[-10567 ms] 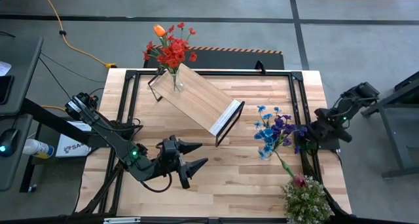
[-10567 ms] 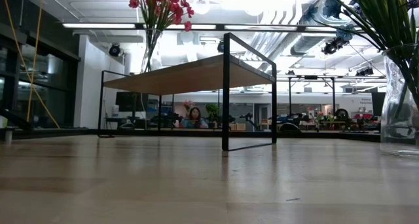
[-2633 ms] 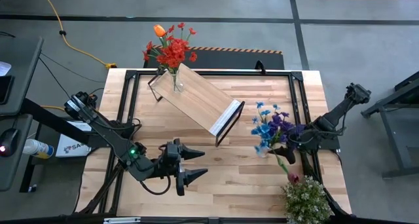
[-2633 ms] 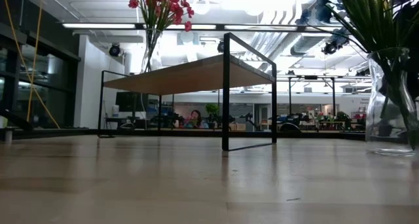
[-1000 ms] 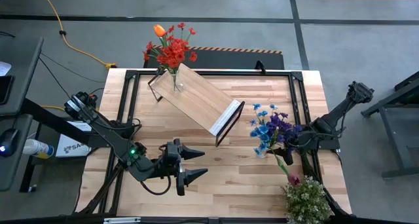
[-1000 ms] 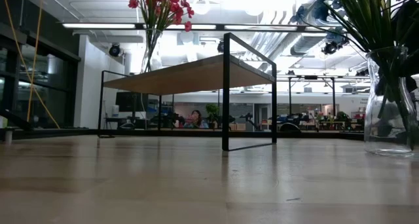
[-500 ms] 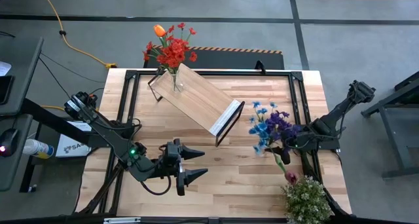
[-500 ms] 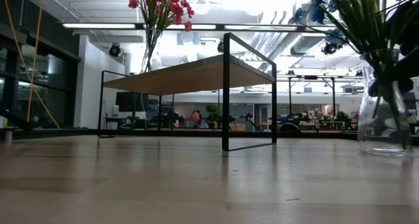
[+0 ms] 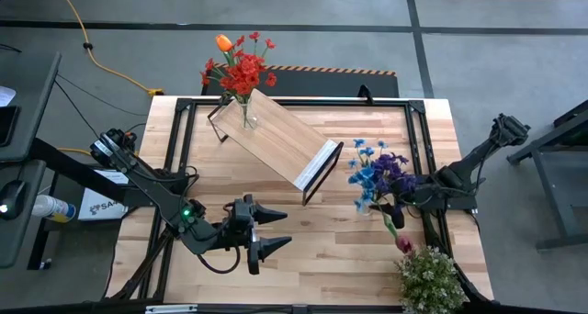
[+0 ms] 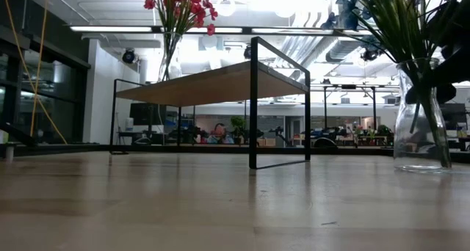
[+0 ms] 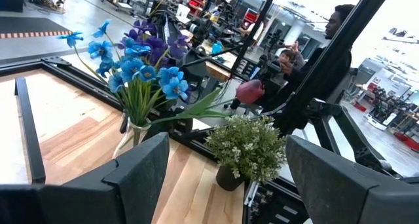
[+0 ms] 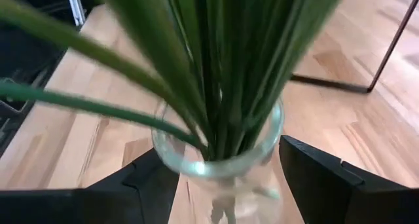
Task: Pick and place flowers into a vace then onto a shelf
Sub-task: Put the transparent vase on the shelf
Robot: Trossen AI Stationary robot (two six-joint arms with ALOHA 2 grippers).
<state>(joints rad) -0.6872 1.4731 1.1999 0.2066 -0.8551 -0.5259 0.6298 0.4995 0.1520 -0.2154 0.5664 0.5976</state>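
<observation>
Your right gripper (image 12: 226,178) sits on the counter's (image 9: 303,231) right side with its fingers (image 12: 157,181) spread wide on either side of the glass vase (image 10: 421,115) holding the blue and purple flowers (image 9: 378,174). They stand open around the glass near its rim, not yet closed on it. In the low view the vase appears slightly tilted. A dark pink rose (image 9: 403,244) hangs out of that bunch on a long stem toward the bushy green plant (image 9: 430,279) at the counter's near right corner. The shelf (image 9: 276,140) stands diagonally at the middle back, carrying a second vase with the red sprays (image 9: 242,75) and orange tulip (image 9: 223,43) on its far end. Your left gripper (image 9: 271,229) hovers open and empty over the near left area.
</observation>
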